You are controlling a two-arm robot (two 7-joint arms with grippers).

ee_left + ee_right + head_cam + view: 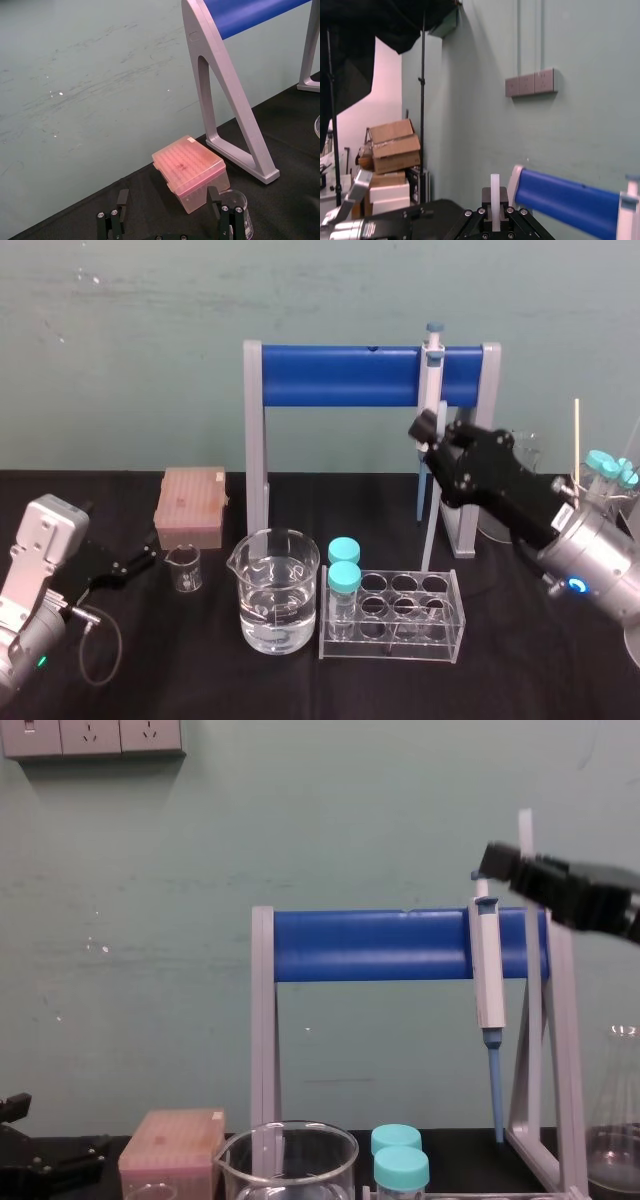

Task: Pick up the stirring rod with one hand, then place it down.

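Stirring rod (495, 191) upright in right end effector (427, 432); left end effector (168, 199) idle.

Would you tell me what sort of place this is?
Probably a lab bench: a pipette hangs on a blue-barred rack, with a beaker and tube rack; the right claw holds a stirring rod.

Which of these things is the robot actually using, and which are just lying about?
In use: stirring rod, held by the shut right gripper.

Lying about: pipette hanging on its stand, beaker of clear liquid, test-tube rack, pink tip box, small beaker; left gripper, open, parked low on the left.
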